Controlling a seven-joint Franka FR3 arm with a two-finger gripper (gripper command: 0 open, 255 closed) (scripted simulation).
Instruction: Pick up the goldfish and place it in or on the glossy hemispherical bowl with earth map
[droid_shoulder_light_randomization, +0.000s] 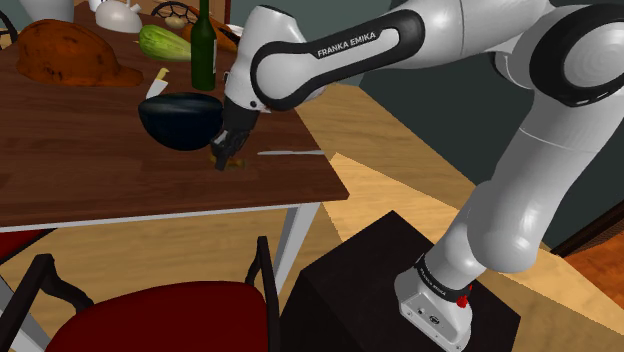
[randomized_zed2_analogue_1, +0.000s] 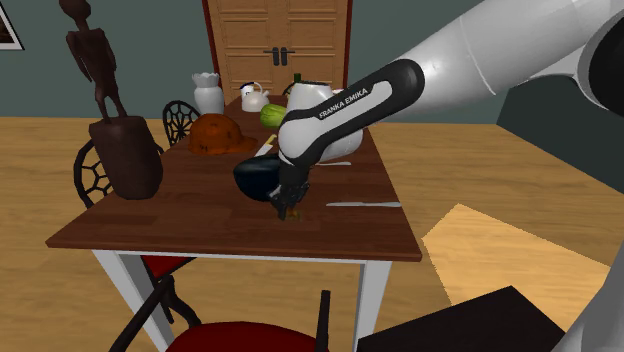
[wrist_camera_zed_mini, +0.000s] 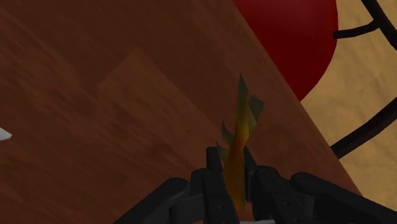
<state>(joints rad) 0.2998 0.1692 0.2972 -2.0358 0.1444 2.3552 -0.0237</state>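
The goldfish (wrist_camera_zed_mini: 240, 137) is a slim orange and olive fish, and my gripper (wrist_camera_zed_mini: 232, 168) is shut on its body, with the tail fins sticking out beyond the fingertips. In the shoulder view the gripper (droid_shoulder_light_randomization: 222, 155) points down at the wooden table (droid_shoulder_light_randomization: 100, 190), right beside the dark glossy bowl (droid_shoulder_light_randomization: 180, 120), on the side nearer the table's front edge. A bit of the goldfish (droid_shoulder_light_randomization: 214, 159) shows under the fingers, at or just above the tabletop. In the second exterior view the gripper (randomized_zed2_analogue_1: 287, 207) is next to the bowl (randomized_zed2_analogue_1: 258, 178).
A knife (droid_shoulder_light_randomization: 290, 153) lies just to the shoulder view's right of the gripper. A green bottle (droid_shoulder_light_randomization: 203, 45), a green vegetable (droid_shoulder_light_randomization: 165, 42) and a brown lump (droid_shoulder_light_randomization: 70, 55) stand behind the bowl. A dark statue (randomized_zed2_analogue_1: 115, 120) stands on the table. A red chair (droid_shoulder_light_randomization: 160, 315) sits at the front edge.
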